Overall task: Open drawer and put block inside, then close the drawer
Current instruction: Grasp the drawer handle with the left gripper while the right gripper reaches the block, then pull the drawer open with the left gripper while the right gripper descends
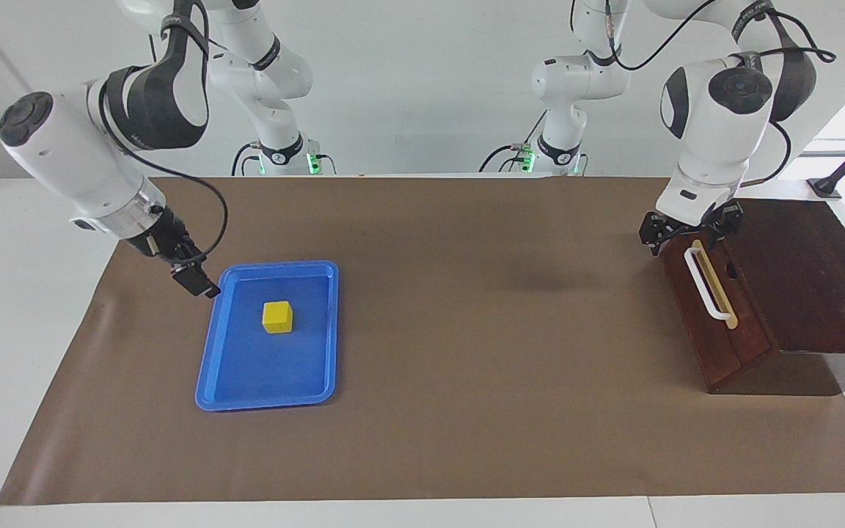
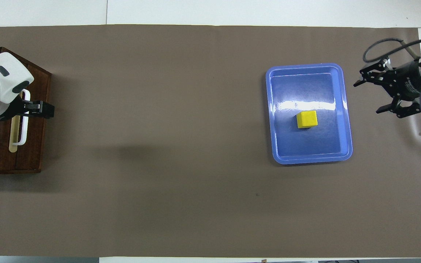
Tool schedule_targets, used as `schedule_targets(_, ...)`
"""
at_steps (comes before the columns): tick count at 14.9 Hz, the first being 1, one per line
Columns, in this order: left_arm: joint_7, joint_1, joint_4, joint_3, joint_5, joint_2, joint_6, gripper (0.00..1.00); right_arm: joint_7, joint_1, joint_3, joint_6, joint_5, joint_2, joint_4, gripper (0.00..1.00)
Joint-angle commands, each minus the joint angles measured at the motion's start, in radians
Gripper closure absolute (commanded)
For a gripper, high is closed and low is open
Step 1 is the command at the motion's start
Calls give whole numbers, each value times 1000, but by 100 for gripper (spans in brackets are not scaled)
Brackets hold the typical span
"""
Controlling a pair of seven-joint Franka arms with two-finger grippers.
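The yellow block (image 1: 277, 317) lies in the blue tray (image 1: 206, 352), toward the right arm's end of the table; it also shows in the overhead view (image 2: 307, 119). My right gripper (image 1: 195, 280) is open and empty, high beside the tray's edge that is nearer to the robots; it shows in the overhead view (image 2: 369, 95) clear of the tray (image 2: 313, 159). The dark wooden drawer (image 1: 716, 330) is shut, at the left arm's end. My left gripper (image 1: 690, 235) is open and in the air above the end of the white handle (image 1: 708, 286) nearer to the robots. The overhead view shows the gripper (image 2: 27, 109) over the handle (image 2: 25, 126).
The wooden box (image 1: 811, 271) holding the drawer stands at the table's edge at the left arm's end. A brown mat (image 1: 466, 330) covers the table between the tray and the drawer.
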Motion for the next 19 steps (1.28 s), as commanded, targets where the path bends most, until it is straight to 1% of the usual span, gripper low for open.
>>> schedule_targets(1,31,4,-52,6,72,26,95,0,80,-34,8,110,120,-5,-99,7)
schedule_targets(3,34,2,-71,6,171,69,138,0,108,-50,7,116,255,58,-89,7)
schedule_targets(4,36,2,-84,6,198,89,179,0,109,-48,7,118,278,84,-92,7)
schedule_targets(6,38,33,-110,6,204,89,222,0,116,-48,8,115,346,142,-106,6)
schedule_targets(8,36,37,-123,6,204,94,241,0,64,-35,8,130,360,150,-167,5)
schedule_targets(11,38,62,-129,8,221,106,279,0,21,-35,10,132,395,164,-166,5)
schedule_targets(13,36,63,-130,6,229,115,288,0,-10,-31,10,133,423,194,-167,5)
schedule_targets(16,27,57,-135,5,227,156,339,0,-32,-36,8,133,429,193,-187,5)
schedule_targets(19,-19,34,-123,2,216,164,347,0,-70,-44,8,133,438,184,-222,5)
